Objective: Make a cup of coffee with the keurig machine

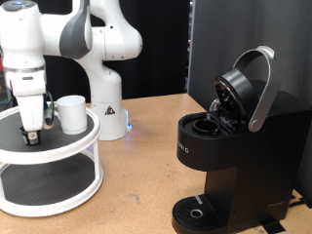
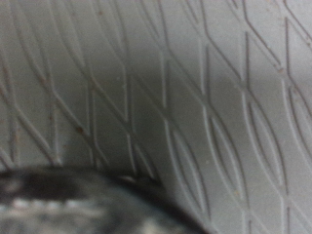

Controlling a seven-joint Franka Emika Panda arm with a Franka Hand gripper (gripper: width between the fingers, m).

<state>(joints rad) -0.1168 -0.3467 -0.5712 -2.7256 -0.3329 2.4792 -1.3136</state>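
Note:
The keurig machine (image 1: 239, 156) stands at the exterior view's right with its silver-grey lid handle (image 1: 261, 88) raised and the pod chamber (image 1: 207, 125) open. The white cup (image 1: 71, 114) stands on the top shelf of a white round two-tier stand (image 1: 68, 146) at the left. My gripper (image 1: 32, 134) points down onto that shelf, just left of the cup, its tips at the shelf's surface. The wrist view shows the shelf's grey patterned mat (image 2: 175, 97) very close, with a dark blurred rounded shape (image 2: 78, 205) at the picture's edge. No fingers show there.
The robot's white base (image 1: 109, 107) stands behind the stand. The round drip tray (image 1: 200, 210) at the machine's foot holds nothing. A black panel (image 1: 244, 29) rises behind the machine. Brown tabletop (image 1: 146, 166) lies between stand and machine.

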